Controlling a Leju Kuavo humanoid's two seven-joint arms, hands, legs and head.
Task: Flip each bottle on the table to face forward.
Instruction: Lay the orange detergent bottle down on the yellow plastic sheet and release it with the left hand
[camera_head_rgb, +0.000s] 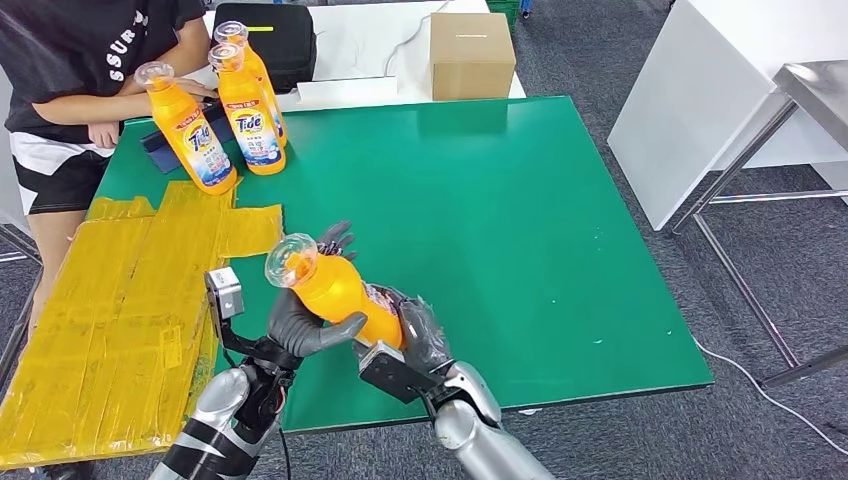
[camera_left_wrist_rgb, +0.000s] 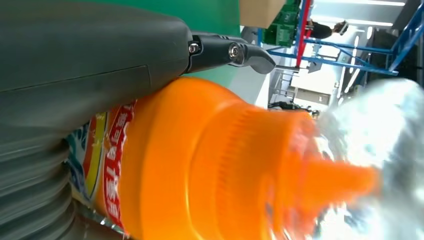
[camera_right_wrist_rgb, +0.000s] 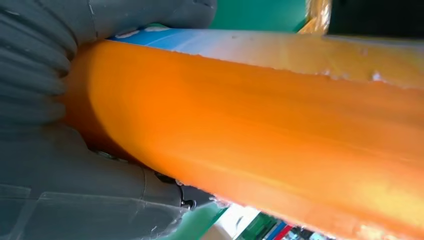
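Observation:
An orange Tide bottle (camera_head_rgb: 335, 288) with a clear cap is held tilted above the green table (camera_head_rgb: 520, 210), cap toward the far left. My left hand (camera_head_rgb: 305, 322) grips its upper body, thumb across the front. My right hand (camera_head_rgb: 415, 335) grips its lower end. The left wrist view has the orange bottle (camera_left_wrist_rgb: 210, 165) close up, with its red and blue label beside the grey thumb (camera_left_wrist_rgb: 90, 45). In the right wrist view the bottle's orange side (camera_right_wrist_rgb: 260, 130) crosses the picture in my hand's grasp. Three more Tide bottles (camera_head_rgb: 245, 105) stand upright at the far left of the table.
A person (camera_head_rgb: 90, 70) in a black shirt stands at the far left corner, arms resting near the standing bottles. Yellow sheeting (camera_head_rgb: 130, 310) covers the table's left side. A cardboard box (camera_head_rgb: 470, 52) and a black bag (camera_head_rgb: 270, 35) sit beyond the far edge.

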